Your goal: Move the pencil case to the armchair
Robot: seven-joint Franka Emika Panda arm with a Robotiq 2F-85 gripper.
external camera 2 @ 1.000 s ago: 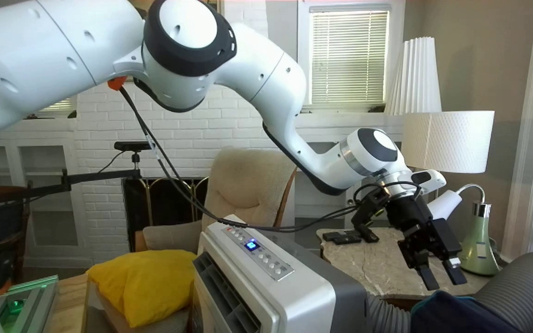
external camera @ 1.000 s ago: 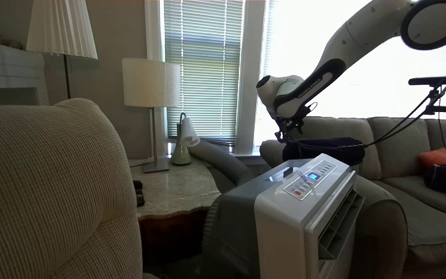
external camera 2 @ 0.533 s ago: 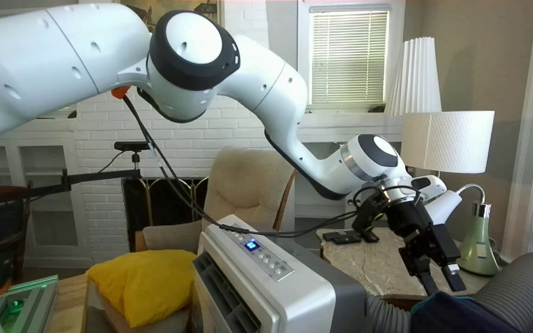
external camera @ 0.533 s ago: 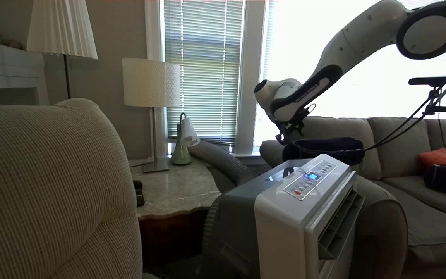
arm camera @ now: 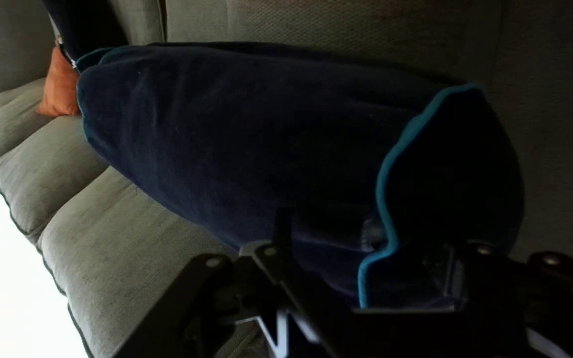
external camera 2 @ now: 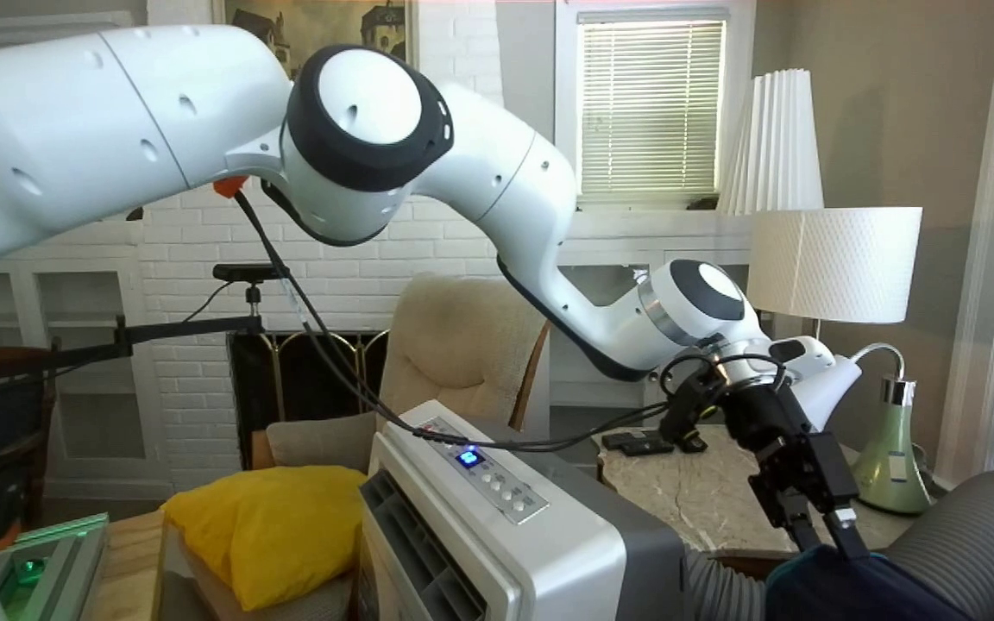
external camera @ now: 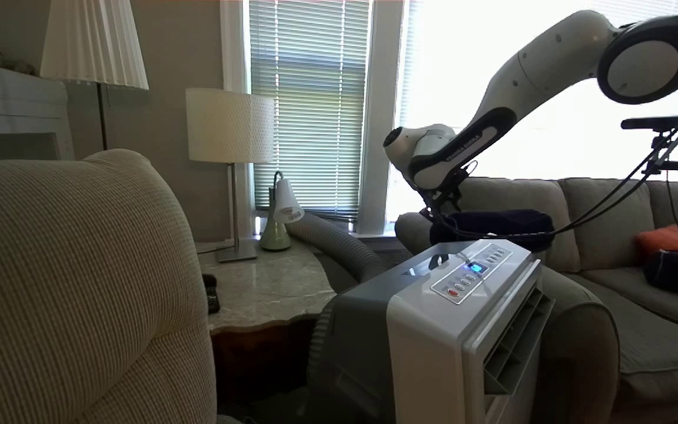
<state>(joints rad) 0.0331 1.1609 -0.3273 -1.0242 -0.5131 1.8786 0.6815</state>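
Note:
The pencil case [external camera: 504,222], a dark oblong pouch, lies on the arm of the grey-olive sofa. In another exterior view only its top [external camera 2: 851,586] shows, with a teal edge. In the wrist view the case [arm camera: 237,134] fills the middle, a teal stripe crossing its near end. My gripper [external camera 2: 827,536] points down at the case, its fingertips at the top of it. In the wrist view the gripper [arm camera: 371,248] is open, fingers apart on either side of the near end. The armchair [external camera: 74,282] is beige and ribbed; its back [external camera 2: 462,345] also shows behind the air conditioner.
A white and grey air conditioner [external camera: 457,306] with a thick hose [external camera 2: 971,526] stands between the armchair and sofa [external camera: 627,347]. A marble side table [external camera: 274,277] holds lamps and remotes. A red-orange cushion [external camera: 668,241] and another dark item lie on the sofa. Cables hang from my arm.
My arm has lowered, bringing the open fingers from above the pencil case down to its top. The case has not visibly moved.

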